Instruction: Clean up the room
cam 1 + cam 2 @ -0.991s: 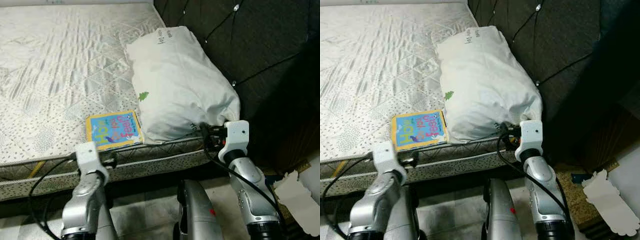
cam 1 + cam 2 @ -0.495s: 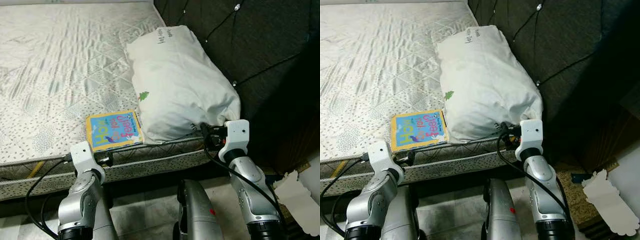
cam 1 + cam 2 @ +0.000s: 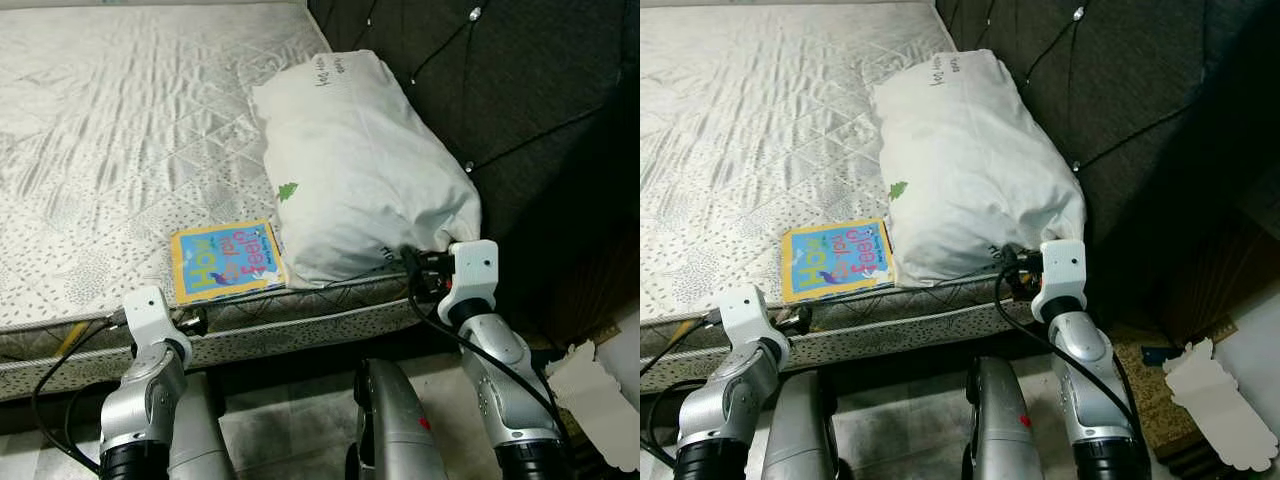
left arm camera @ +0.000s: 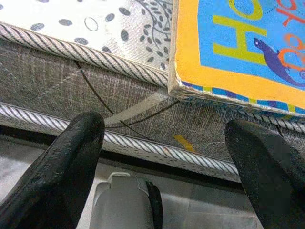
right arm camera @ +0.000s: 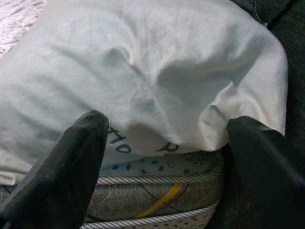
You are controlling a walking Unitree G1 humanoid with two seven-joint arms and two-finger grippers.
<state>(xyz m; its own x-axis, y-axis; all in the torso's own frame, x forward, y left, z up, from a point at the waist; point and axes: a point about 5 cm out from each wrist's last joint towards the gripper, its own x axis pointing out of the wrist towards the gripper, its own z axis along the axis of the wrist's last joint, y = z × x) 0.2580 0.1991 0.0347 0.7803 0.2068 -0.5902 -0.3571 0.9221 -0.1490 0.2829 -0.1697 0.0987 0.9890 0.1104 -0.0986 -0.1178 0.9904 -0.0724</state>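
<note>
Left tool (image 4: 162, 157) has dropped below the bed (image 3: 120, 150) edge, fingers apart, book (image 3: 228, 260) ungrasped; right tool (image 5: 162, 157) apart at pillow (image 3: 360, 170).

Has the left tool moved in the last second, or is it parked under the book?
Yes. Against the book, which lies unmoved on the mattress edge, the left tool has dropped and slid to the robot's left, open below that edge.

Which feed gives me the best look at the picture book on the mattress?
The left eye view: the picture book lies whole and flat at the mattress edge, touching the pillow. The right eye view shows the same. The left wrist view catches just one corner beyond the open left gripper.
</note>
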